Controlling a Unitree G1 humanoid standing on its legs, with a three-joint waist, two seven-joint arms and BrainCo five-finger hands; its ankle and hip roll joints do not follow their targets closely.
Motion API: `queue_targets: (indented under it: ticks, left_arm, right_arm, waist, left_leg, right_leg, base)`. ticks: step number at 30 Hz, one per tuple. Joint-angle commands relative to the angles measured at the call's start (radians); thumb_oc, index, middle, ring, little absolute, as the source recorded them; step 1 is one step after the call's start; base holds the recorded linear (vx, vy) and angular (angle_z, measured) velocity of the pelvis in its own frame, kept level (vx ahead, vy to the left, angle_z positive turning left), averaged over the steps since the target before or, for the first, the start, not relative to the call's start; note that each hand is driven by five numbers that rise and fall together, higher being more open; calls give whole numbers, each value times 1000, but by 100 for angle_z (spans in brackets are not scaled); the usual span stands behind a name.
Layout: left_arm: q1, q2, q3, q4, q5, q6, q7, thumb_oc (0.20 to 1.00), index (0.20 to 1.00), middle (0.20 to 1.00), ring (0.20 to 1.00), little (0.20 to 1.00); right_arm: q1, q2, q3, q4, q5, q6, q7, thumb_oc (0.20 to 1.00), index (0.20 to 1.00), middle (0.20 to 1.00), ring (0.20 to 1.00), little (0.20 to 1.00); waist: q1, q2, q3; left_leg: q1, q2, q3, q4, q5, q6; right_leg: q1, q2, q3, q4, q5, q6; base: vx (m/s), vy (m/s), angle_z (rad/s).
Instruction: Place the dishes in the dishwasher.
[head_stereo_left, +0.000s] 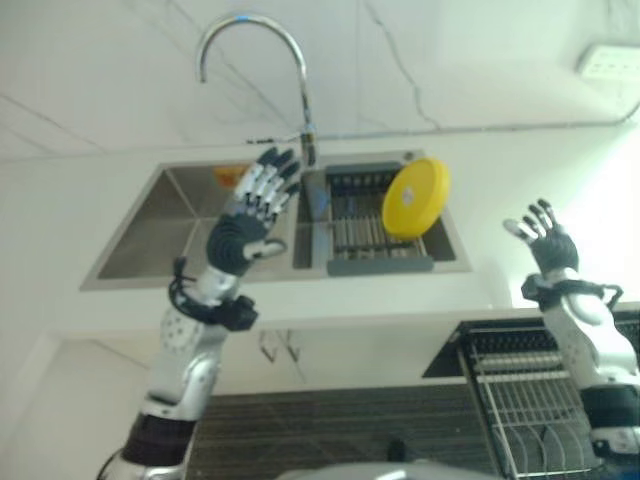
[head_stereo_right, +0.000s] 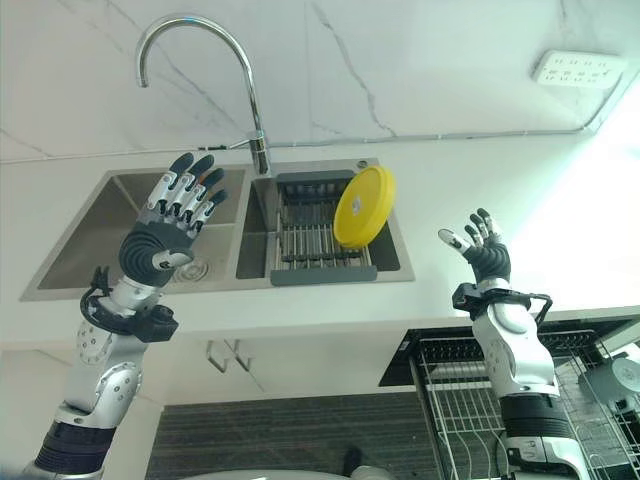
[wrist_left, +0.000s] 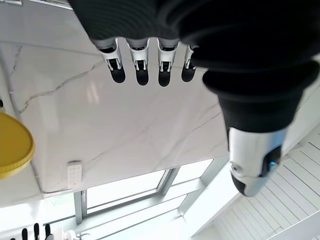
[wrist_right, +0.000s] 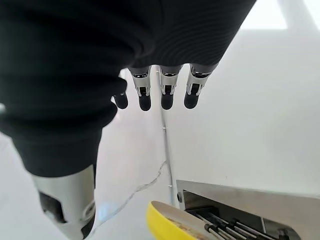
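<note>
- Left of centre in the head views, the left hand (head_stereo_right: 172, 215) is raised over the left basin of the sink (head_stereo_right: 75, 250), its arm coming up from the lower left corner.
- Its fingers are spread and straight, pointing up toward the tap (head_stereo_right: 195, 70); it holds nothing.
- At the right of the frame, the right hand (head_stereo_right: 480, 245) is lifted above the white table (head_stereo_right: 500, 185), its arm rising from the lower right over the wire dishwasher rack (head_stereo_right: 470, 400).
- Its fingers are also spread and relaxed, holding nothing.
- Near the middle of the frame, a yellow plate (head_stereo_right: 362, 205) stands tilted on edge in the drying rack (head_stereo_right: 315, 245) that sits in the right basin of the sink.
- Both hands are well apart from the plate, which lies between them.
- At the upper right, a wall socket (head_stereo_right: 580, 68) sits on the marble wall.
</note>
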Motion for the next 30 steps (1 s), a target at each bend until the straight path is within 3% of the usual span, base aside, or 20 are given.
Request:
queue_targets:
  ticks: [1,13,21,30]
  left_arm:
    - [-59,60,-34,19,-4,-26,9,1000,1000,1000,1000,1000]
    - [-80,86,-50,43,-30,-23,4,1000,1000,1000,1000,1000]
    - [-101,116,-66,58,-64,-19,5,1000,1000,1000,1000,1000]
    - [-105,126,-75,73,-77,-30,11,1000,1000,1000,1000,1000]
  right_arm:
    - [-107,-42,-1,23,19,-27,7,1000,1000,1000,1000,1000]
    - [-231,-80,54,192,106,-14,50,1000,1000,1000,1000,1000]
    - [-337,-118,84,374,257,15,150,1000,1000,1000,1000,1000]
    - [-408,-153,120,457,286,37,201,1000,1000,1000,1000,1000]
  waist:
    - [15,-57,-32]
    - [52,-63,-35]
    - [84,-64,-44]
    - [105,-70,-46]
  left_leg:
    - [14,-23,27,-15,-50,-7]
    - [10,-26,13,-15,-48,-10]
    - [2,-28,-2,-15,-41,-14]
    - [-3,-29,-14,-15,-34,-18]
  right_leg:
    - [65,-77,-22,14,-89,107]
    - [82,-81,-41,8,-94,105]
    - [91,-85,-58,3,-95,105]
    - [99,-85,-70,1,-98,103]
  base:
    - [-1,15,4]
    - [-4,9,4]
    - [-16,15,4]
    - [-16,13,9]
